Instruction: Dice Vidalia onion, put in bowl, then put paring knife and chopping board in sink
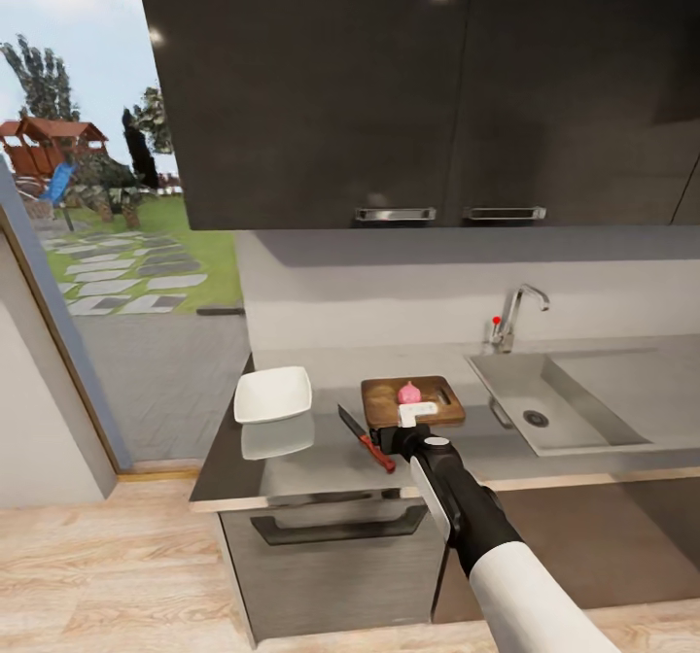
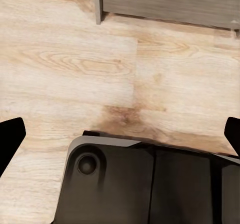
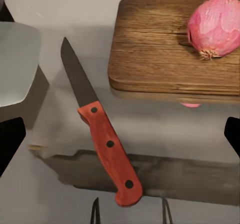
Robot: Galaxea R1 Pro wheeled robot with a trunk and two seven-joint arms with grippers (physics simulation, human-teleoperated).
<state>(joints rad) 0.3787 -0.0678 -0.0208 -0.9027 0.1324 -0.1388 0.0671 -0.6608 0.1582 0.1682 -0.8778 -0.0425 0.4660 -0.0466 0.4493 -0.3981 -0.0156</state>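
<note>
Already out of the sink, the pink-skinned Vidalia onion sits whole on the chopping board, placed there so it can be diced on wood and not on the glossy counter. Just beside the board's near-left corner lies the paring knife, blade pointing away from the robot and red handle resting just short of the counter's front edge, a lie that should leave the handle easy to grip. Poised above the board's near edge is the right pincer, fingers apart and holding nothing, their dark tips at the two sides of the right wrist view, which looks down on knife and onion together. Left of the board stands the white bowl, empty and waiting for the pieces. Meanwhile the left pincer, fingers also apart, hangs low over the wooden floor, out of the work. Picking up the knife looks like the next step.
</note>
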